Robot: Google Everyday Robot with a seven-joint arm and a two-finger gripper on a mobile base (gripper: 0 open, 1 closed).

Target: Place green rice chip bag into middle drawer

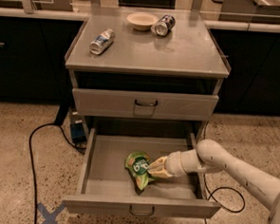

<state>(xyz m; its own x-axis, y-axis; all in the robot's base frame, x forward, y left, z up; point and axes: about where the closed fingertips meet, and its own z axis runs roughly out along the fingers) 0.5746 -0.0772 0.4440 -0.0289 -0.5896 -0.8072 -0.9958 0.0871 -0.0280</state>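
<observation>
The gripper [152, 169] reaches from the right into the open middle drawer [102, 178], clamped on the green rice chip bag [137, 167] (crumpled, tilted, above the tray floor).

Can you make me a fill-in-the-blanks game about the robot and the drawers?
1. The end effector is inside the middle drawer, right against the ____ rice chip bag.
2. The number of cans lying on the cabinet top is ____.
3. The robot arm reaches into the drawer from the ____ side of the picture.
4. The small round dish between the cans is a ____.

Missing words: green; two; right; bowl
</observation>
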